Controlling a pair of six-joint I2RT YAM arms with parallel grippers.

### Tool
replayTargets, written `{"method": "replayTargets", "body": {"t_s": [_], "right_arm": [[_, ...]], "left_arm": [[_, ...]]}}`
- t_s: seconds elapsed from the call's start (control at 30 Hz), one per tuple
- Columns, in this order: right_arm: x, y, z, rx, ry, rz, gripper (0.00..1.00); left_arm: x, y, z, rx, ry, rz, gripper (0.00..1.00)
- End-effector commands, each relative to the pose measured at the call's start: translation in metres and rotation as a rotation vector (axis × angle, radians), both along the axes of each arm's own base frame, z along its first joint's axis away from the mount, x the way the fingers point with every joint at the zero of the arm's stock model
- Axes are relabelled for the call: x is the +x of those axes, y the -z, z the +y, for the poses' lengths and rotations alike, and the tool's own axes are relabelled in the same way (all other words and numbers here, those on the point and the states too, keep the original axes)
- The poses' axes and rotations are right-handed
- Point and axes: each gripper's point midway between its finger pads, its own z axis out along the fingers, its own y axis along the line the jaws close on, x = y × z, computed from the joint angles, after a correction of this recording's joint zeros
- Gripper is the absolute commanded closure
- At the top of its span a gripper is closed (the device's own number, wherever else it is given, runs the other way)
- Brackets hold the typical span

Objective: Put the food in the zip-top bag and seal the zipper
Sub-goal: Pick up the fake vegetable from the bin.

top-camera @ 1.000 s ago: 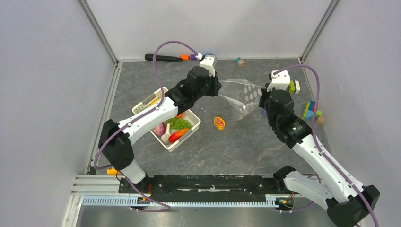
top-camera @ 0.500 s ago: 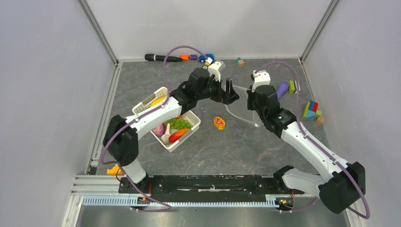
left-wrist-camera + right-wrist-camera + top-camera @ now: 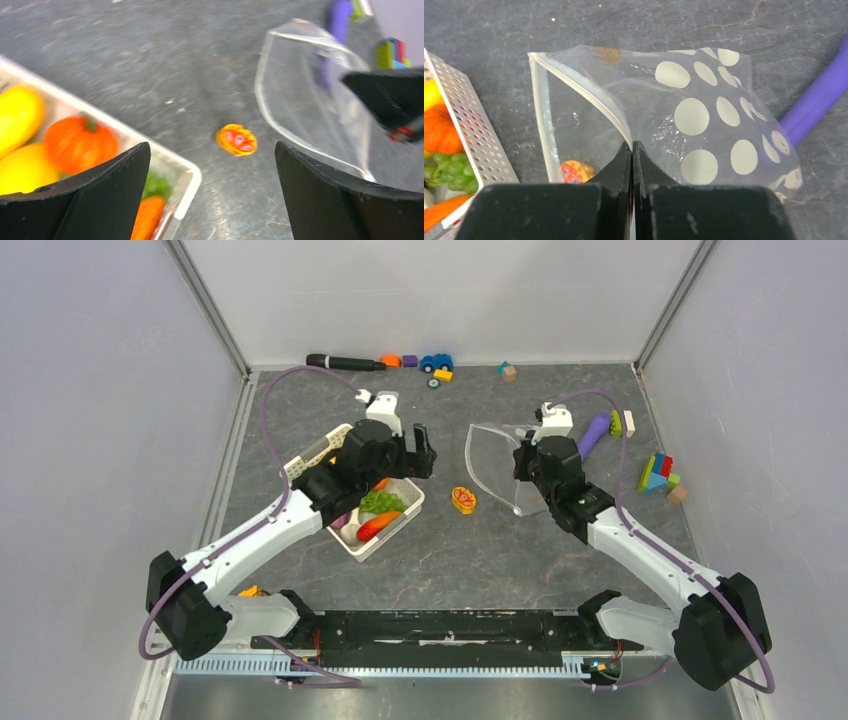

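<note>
The dark grey, marbled tabletop (image 3: 520, 560) is sitting inside a booth of pale grey walls (image 3: 90, 390), with a slotted metal rail (image 3: 400, 665) running along its near edge. The right claw (image 3: 632, 150), fingers pressed together, is pinching the rim of the zip-top bag (image 3: 704, 115). It is holding the bag right of centre with its mouth gaping toward the white basket (image 3: 408, 512). The zipper (image 3: 543, 120) is showing as a pale strip around that mouth. The left claw (image 3: 211, 150) is hanging over the basket's far corner with its fingers spread wide, gripping nothing.

Most of the food is lying in the basket (a pumpkin (image 3: 80, 142), yellow mango (image 3: 17, 115), green grapes (image 3: 378, 501) and a carrot (image 3: 378, 525) are showing). One small orange piece (image 3: 463, 500) is lying on the bare tabletop between basket and bag. A long purple object (image 3: 597, 432) and coloured blocks (image 3: 655, 473) are lying to the right. A black-handled tool (image 3: 345, 362) is resting by the back wall.
</note>
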Motion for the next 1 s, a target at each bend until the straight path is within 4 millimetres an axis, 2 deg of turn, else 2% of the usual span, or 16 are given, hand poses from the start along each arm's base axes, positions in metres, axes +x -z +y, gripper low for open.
{"method": "replayTargets", "body": {"t_s": [0.0,0.17,0.3,0.47,0.7,0.97], "right_arm": [[0.009,-0.019,0.007,0.14,0.031,-0.093,1.0],[0.005,-0.018,0.02,0.195,-0.038,-0.126,1.0],[0.003,-0.015,0.022,0.191,-0.06,-0.125,1.0],[0.0,-0.012,0.022,0.143,-0.088,-0.11,1.0],[-0.004,-0.007,0.023,0.116,-0.113,-0.098,1.0],[-0.007,-0.01,0.025,0.112,-0.141,-0.099,1.0]], "left_arm": [[0.009,0.034,0.074,0.106,-0.364,0.081,0.0],[0.021,0.063,0.097,0.075,-0.488,0.168,0.0],[0.034,0.087,0.117,0.004,-0.567,0.241,0.0],[0.045,0.114,0.118,-0.15,-0.541,0.32,0.0],[0.051,0.137,0.121,-0.134,-0.562,0.362,0.03],[0.057,0.152,0.123,-0.139,-0.593,0.385,0.2]]}}
